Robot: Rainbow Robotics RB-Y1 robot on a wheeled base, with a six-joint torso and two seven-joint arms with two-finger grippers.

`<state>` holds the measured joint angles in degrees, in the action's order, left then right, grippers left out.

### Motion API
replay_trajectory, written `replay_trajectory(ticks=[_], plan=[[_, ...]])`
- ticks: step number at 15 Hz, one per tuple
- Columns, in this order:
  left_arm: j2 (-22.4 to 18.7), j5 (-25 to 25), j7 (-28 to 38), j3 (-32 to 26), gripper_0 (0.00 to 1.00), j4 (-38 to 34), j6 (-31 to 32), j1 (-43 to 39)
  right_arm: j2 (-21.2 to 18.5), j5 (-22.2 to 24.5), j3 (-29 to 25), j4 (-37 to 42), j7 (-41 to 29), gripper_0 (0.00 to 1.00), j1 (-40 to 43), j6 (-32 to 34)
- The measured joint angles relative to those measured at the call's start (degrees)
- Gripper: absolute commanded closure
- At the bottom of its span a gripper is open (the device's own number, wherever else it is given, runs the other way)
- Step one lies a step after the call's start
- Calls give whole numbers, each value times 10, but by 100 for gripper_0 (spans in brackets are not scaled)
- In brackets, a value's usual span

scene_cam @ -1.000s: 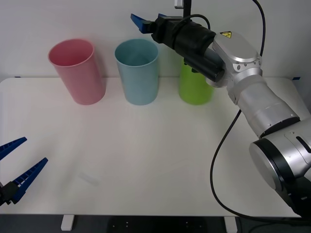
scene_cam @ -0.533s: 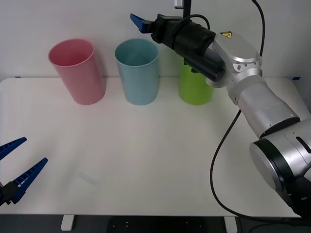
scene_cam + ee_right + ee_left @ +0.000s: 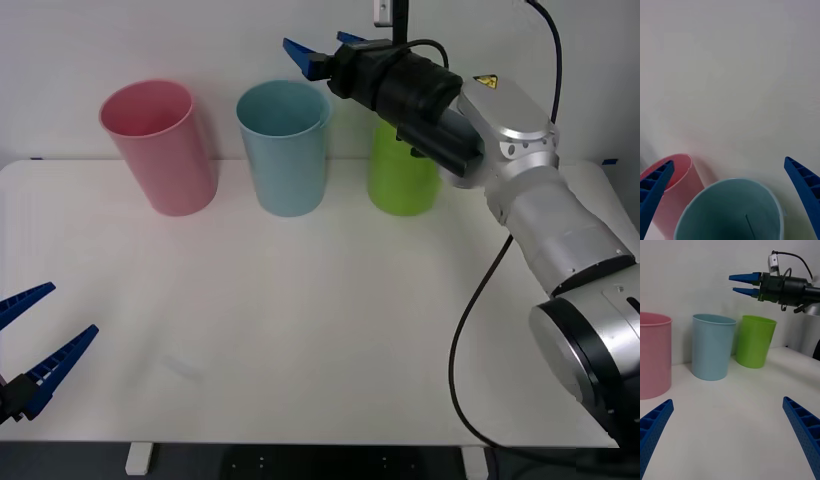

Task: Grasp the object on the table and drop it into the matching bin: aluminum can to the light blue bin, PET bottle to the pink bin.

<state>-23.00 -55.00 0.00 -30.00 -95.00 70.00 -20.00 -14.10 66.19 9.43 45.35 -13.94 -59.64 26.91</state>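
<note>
A plain white wall backs a wide white counter [image 3: 320, 330] with rounded corners. Three tall tapered bins stand in a row along the far edge of the counter, each apart from its neighbour: the pink bin [image 3: 160, 150] at the robot's left, the light blue bin [image 3: 284, 150] in the middle, and a lime green bin [image 3: 398, 180] at the right.

The right arm [image 3: 520, 190] reaches forward and to the left across the back of the counter, passing in front of the upper part of the lime green bin. The right gripper [image 3: 322, 52] is held in the air above the level of the bin rims, above and just to the right of the rim of the light blue bin. Its jaws are released; the two blue ribbed fingers stand apart with nothing between them. In the right wrist view the camera looks down into the light blue bin [image 3: 730, 210], with the pink bin [image 3: 677, 187] beside it; the inside that is visible is bare, and the bottom of the bin is out of frame.

The left gripper [image 3: 30, 345] is held well above the counter at its near left edge. Its jaws are released and hold nothing.

The aluminum can cannot be located in any view.
</note>
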Motion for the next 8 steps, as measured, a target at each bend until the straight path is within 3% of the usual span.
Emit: replay_trajectory(ticks=[8], plan=[[0, 0, 0, 0, 0, 0, 0, 0, -82, 1, 25, 257, 5, 0, 191, 2]])
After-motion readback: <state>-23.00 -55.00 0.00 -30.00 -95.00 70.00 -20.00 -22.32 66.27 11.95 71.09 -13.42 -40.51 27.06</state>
